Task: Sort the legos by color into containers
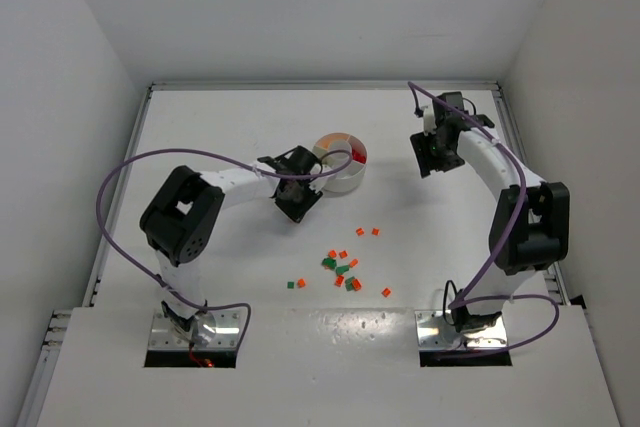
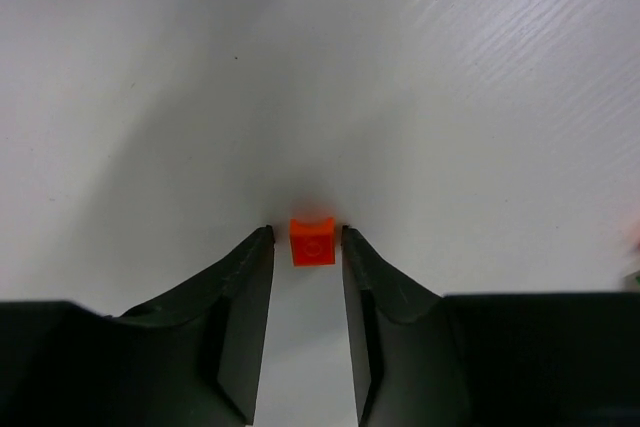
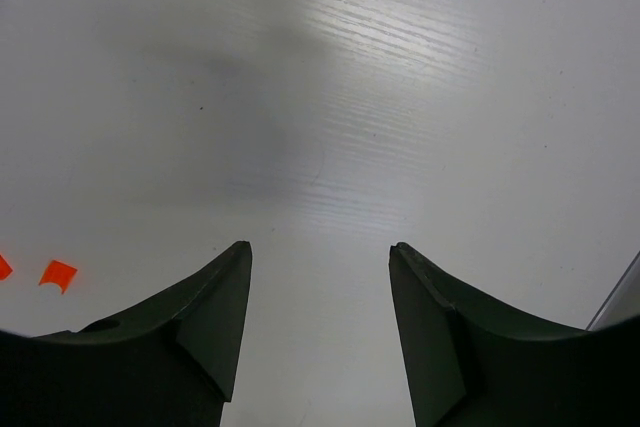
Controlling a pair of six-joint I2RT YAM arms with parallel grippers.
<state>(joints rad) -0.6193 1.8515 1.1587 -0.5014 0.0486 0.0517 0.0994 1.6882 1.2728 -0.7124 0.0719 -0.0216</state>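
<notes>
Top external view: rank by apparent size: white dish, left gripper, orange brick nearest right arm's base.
Largest: white dish and left gripper, alike; gripper stands nearer the camera, so unranked.
Smallest: orange brick, clearly.

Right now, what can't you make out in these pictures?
Dish, top view: too small, partly behind the left arm; contents per compartment unclear.
Orange brick, left wrist view: whether the left gripper pinches it is unclear.
Loose bricks, top view: too small to count.
Pale edge, right wrist view: cut off by the frame.

Glossy orange plastic brick (image 2: 313,241) on matt, faintly grained table (image 2: 480,97).
</notes>
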